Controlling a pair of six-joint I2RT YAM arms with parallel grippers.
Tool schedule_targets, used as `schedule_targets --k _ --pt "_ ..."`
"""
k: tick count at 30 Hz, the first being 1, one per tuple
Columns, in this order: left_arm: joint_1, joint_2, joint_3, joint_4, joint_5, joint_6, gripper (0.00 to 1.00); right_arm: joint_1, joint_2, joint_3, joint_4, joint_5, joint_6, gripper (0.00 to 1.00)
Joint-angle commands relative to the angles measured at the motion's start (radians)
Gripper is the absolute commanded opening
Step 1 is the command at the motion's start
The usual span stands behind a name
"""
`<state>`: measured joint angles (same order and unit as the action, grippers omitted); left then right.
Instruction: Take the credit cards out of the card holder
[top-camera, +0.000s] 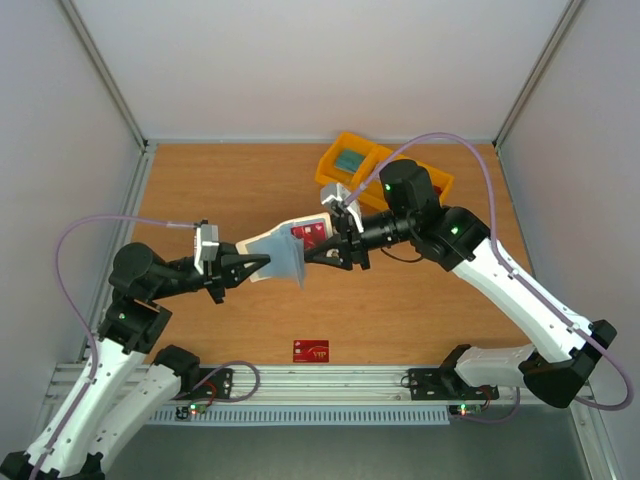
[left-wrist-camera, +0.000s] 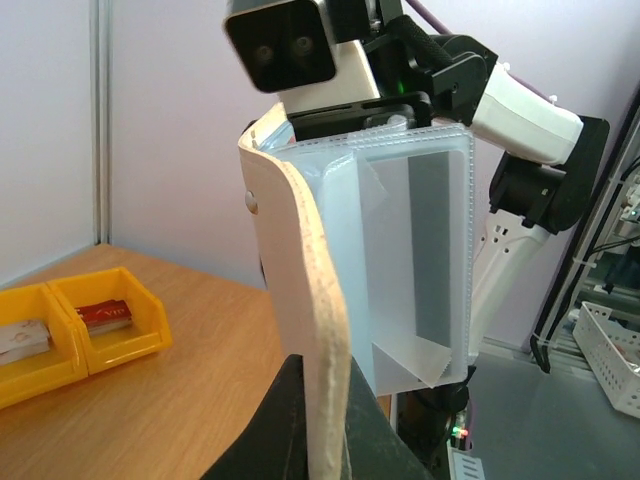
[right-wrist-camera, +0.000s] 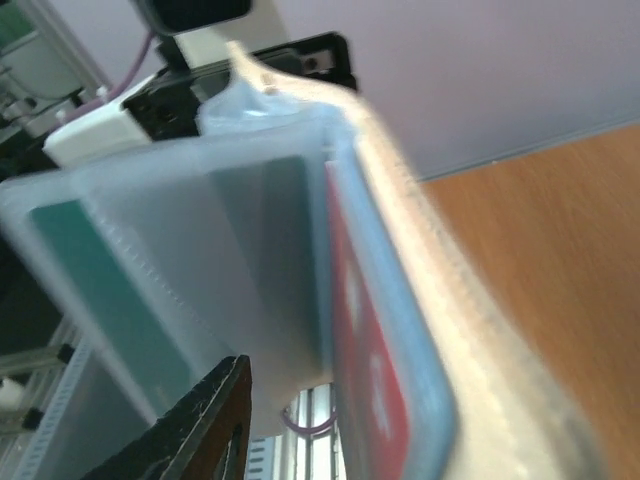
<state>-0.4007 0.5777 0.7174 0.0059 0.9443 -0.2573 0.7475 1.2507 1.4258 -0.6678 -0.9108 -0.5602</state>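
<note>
Left hand (top-camera: 255, 265) clamps the card holder (top-camera: 283, 258) aloft. Right hand (top-camera: 328, 243) reaches its red credit card (top-camera: 308, 234), grip unclear. Next, it likely must pinch and slide the card out.

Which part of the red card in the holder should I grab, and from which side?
The red card by its edge facing the right hand, coming from the right and pinching its flat faces. The left hand clamps the holder at its far edge, open side rightward, so pulling that way should slide it out.
</note>
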Motion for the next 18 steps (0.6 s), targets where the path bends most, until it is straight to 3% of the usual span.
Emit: schedule_targets --k 1,6,10,12,15,18 --pt "-0.006 -0.003 -0.014 0.071 -0.013 -0.030 0.00 0.009 0.004 -0.032 0.134 0.111 0.123 0.35" --pt "-0.006 -0.003 -0.015 0.067 -0.023 -0.028 0.00 0.013 0.021 -0.045 0.207 0.118 0.183 0.28" --pt "-0.006 -0.006 -0.011 0.037 -0.080 -0.040 0.01 0.013 0.018 -0.051 0.216 0.090 0.200 0.12" --pt "-0.006 -0.008 -0.008 0.021 -0.125 -0.045 0.11 0.013 0.017 -0.050 0.206 0.100 0.212 0.03" --pt "-0.005 -0.018 0.008 -0.047 -0.210 -0.020 0.35 0.008 0.006 -0.047 0.179 0.168 0.240 0.01" --pt "-0.001 -0.032 0.035 -0.127 -0.330 0.060 0.48 -0.007 -0.006 -0.055 0.187 0.200 0.297 0.01"
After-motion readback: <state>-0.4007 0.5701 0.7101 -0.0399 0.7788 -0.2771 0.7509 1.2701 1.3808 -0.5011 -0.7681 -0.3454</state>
